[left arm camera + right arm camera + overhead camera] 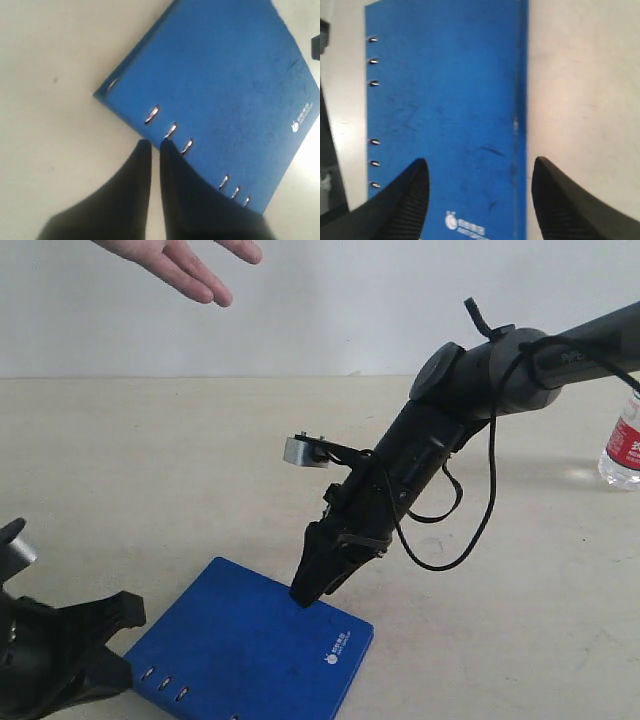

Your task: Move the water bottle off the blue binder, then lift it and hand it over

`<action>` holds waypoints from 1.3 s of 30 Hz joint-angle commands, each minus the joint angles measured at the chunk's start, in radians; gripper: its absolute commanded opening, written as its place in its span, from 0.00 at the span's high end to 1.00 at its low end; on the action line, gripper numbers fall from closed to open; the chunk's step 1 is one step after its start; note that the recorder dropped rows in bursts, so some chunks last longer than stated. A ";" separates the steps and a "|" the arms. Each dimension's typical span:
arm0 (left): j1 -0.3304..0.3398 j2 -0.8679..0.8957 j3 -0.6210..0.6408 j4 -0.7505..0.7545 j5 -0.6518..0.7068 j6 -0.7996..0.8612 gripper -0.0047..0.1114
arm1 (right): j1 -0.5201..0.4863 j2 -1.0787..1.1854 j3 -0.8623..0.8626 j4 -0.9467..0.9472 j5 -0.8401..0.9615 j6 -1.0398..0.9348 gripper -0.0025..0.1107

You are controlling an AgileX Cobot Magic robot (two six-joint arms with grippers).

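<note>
Here, the binder [240, 640] lies flat on the table [150, 460]. The right gripper [479, 167], jaws spread wide, straddles the binder's edge opposite the spine. The left gripper [152, 145], jaws nearly together and empty, points at the spine. The bottle [622, 445] stands well apart from the binder.

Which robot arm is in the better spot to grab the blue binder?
Probably right: the right gripper hangs open over the edge of the blue binder; the left gripper is shut beside the spine.
</note>
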 commanded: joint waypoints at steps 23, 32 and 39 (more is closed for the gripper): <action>-0.004 0.250 -0.018 -0.879 0.136 0.889 0.90 | -0.003 0.088 -0.006 0.125 0.036 -0.027 0.63; -0.004 0.250 -0.068 -0.879 0.172 0.938 0.90 | -0.001 0.084 -0.006 0.156 0.036 0.023 0.73; -0.004 0.250 -0.068 -0.879 0.123 0.973 0.90 | -0.003 0.013 -0.006 0.158 0.036 -0.018 0.73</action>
